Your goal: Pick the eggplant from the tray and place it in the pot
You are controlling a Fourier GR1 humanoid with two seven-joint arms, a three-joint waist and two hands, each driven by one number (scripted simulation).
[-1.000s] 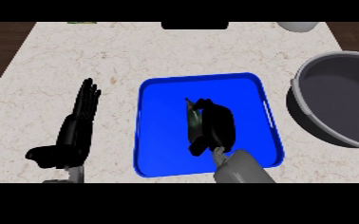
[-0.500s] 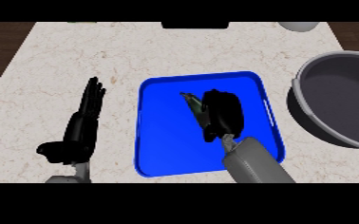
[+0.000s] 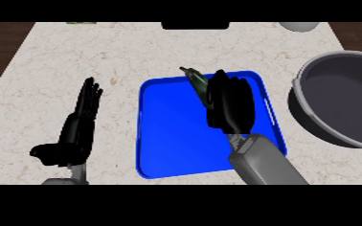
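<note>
In the head view, a blue tray [image 3: 170, 129] lies at the counter's middle. My right hand [image 3: 230, 103] is over the tray's right half with its fingers curled round the dark eggplant [image 3: 197, 81]. Only the eggplant's upper end with its greenish stem pokes out at the hand's upper left. The rest of the eggplant is hidden under the hand. The grey pot [image 3: 332, 103] stands to the right of the tray, cut by the view's right edge. My left hand [image 3: 74, 134] rests open on the counter left of the tray, fingers pointing up.
A white round object [image 3: 300, 26] sits at the counter's far right corner. A dark rectangular thing [image 3: 196, 25] lies at the far edge, middle. Brown floor shows beyond the counter at the far left and right.
My right hand has moved up and to the right across the tray, carrying the eggplant toward the pot's side. The left hand has stayed where it was.
</note>
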